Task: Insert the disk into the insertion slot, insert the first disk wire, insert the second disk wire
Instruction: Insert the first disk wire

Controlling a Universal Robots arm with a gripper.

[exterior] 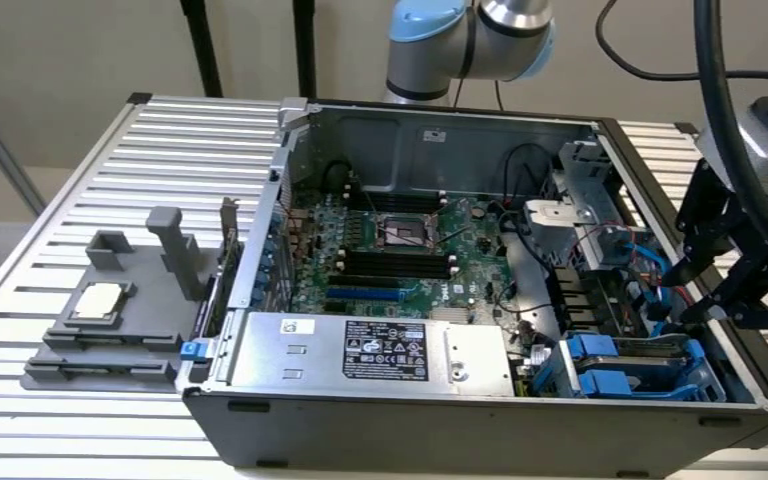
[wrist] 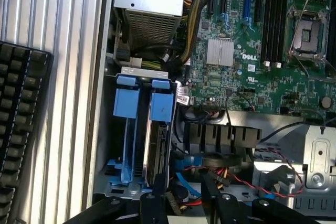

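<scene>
Now, gripper point(wrist: 184, 179): fingers apart, nothing clamped, tips at one end of the disk point(wrist: 160, 109).
Disk: seated in the insertion slot point(wrist: 118, 187), just beside a second blue carrier point(wrist: 126, 103).
Insertion slot: about 4 o'clock inside the open computer case point(exterior: 491, 425), exterior view.
Cables point(wrist: 188, 186): red and blue, lying between the fingers.
Power supply point(exterior: 291, 350): 6 o'clock in the case.

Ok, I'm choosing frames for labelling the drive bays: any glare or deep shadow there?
Exterior view: even light, the slot readable, bright sheen on the table slats. Wrist view: the heatsink glares white, and the gaps beside the disk fall into dark shadow.
</scene>
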